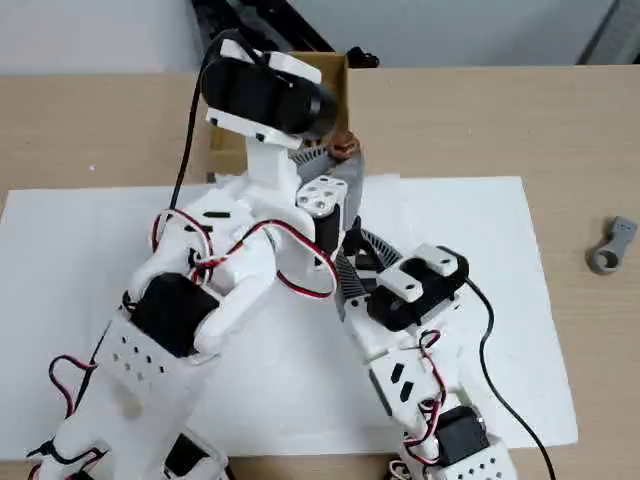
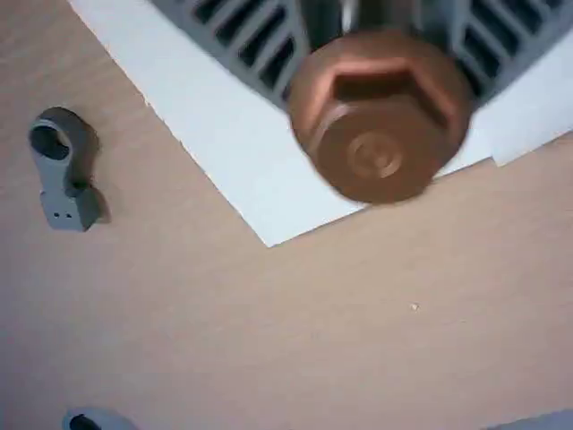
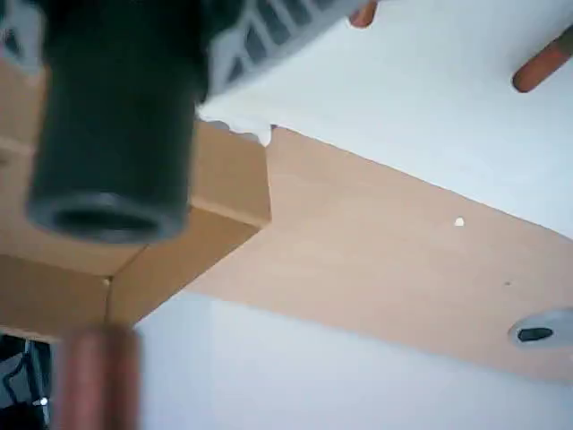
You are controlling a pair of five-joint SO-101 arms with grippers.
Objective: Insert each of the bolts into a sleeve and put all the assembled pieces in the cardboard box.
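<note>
the copper bolt (image 2: 380, 125) is clamped behind its hex head in the left fingers (image 2: 242, 40), at top centre of the high view beside the cardboard box (image 1: 335, 75). the dark sleeve (image 3: 112, 134) is gripped by the right fingers (image 3: 269, 31). its open mouth is judged nearly in line with the bolt, just apart.

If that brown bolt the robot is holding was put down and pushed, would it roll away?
Probably not far: the bolt seems to have a six-sided head, and those flat sides should catch and stop it. It looks hard and solid, so it likely wouldn't bend or squash.
</note>
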